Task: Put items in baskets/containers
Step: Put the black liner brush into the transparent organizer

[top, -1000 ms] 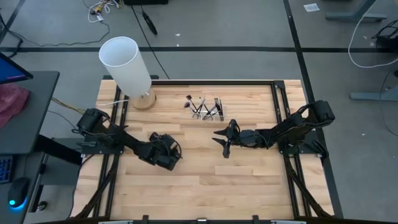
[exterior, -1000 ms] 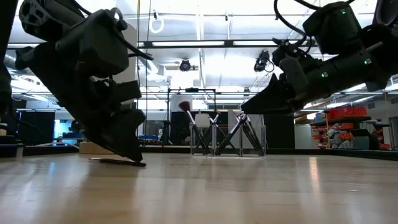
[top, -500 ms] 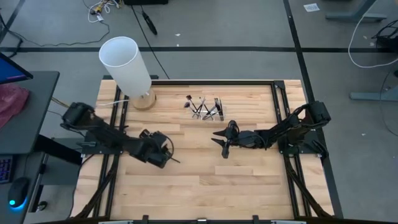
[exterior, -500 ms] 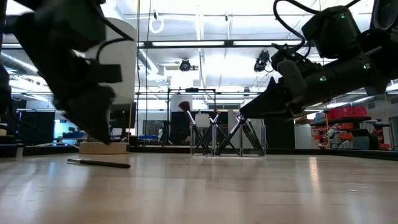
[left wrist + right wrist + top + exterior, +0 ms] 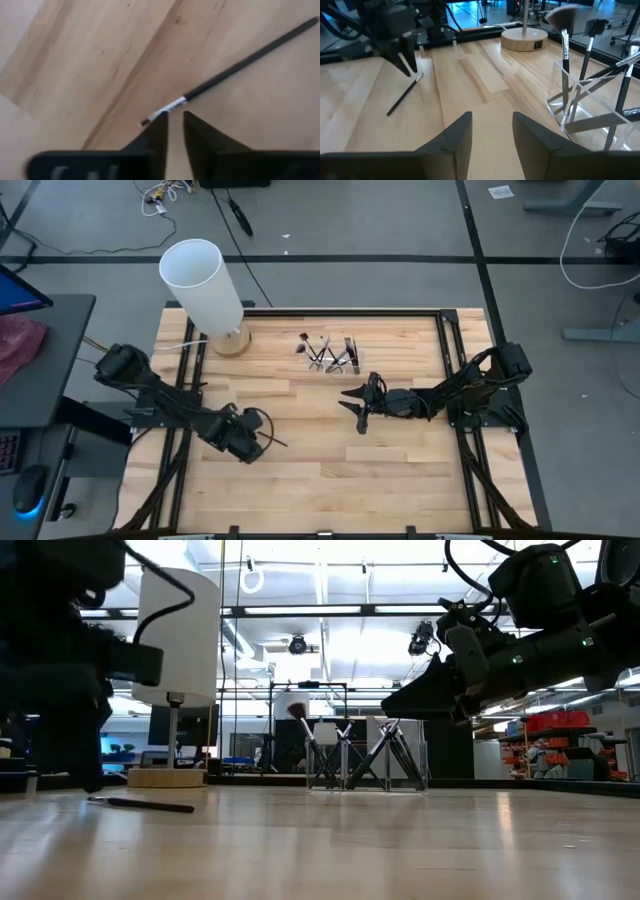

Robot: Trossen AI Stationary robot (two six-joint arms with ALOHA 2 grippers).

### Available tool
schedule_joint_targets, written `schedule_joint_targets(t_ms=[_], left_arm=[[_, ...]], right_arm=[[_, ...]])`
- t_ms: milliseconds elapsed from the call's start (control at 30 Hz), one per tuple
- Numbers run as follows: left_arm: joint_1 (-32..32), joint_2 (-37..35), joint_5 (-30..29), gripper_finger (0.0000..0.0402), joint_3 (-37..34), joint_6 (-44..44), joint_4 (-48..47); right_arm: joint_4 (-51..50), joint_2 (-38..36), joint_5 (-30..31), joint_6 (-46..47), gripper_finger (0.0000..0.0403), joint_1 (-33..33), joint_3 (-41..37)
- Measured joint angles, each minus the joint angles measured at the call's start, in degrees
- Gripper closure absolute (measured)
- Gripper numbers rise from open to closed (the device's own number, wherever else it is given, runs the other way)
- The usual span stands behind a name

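Note:
One thin dark brush (image 5: 240, 62) with a silver band lies flat on the wood left of centre (image 5: 275, 440), also seen in the low view (image 5: 140, 804). My left gripper (image 5: 174, 119) points down at its banded end (image 5: 412, 70), fingers a narrow gap apart with nothing between them; whether they touch the brush I cannot tell. The clear holder (image 5: 335, 355) at the far middle has several brushes leaning crossed inside it (image 5: 590, 100). My right gripper (image 5: 352, 410) hovers open and empty near the holder (image 5: 400, 705).
A tall white cylinder (image 5: 205, 285) on a round wooden base (image 5: 525, 39) stands at the far left corner. Black frame rails (image 5: 450, 360) run along the table's left and right sides. Bare wood lies between the two grippers and toward the near edge.
My left gripper has moved toward the table's left and near edges, still over the lying brush. The brush stays flat on the wood and has slid a little toward the left. My right arm has kept still.

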Motion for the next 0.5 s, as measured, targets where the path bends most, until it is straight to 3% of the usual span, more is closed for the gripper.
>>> schedule_joint_targets(t_ms=[133,300,433,500], left_arm=[[1.1,2.9,-2.31,0.0393,-0.02,4.48,0.18],[2.26,4.85,-5.98,0.0391,0.13,9.48,0.23],[4.06,5.07,-17.5,0.0398,-0.09,11.59,0.33],[4.75,5.05,-20.25,0.0398,-0.09,11.37,0.64]], right_arm=[[0.03,0.0,0.02,0.02,0.0262,0.0,0.0],[0.0,0.0,0.0,0.07,0.0262,0.0,0.0],[0.02,-0.02,0.02,0.02,0.0262,0.0,0.0],[0.02,-0.02,0.02,0.18,0.0262,0.0,0.0]])
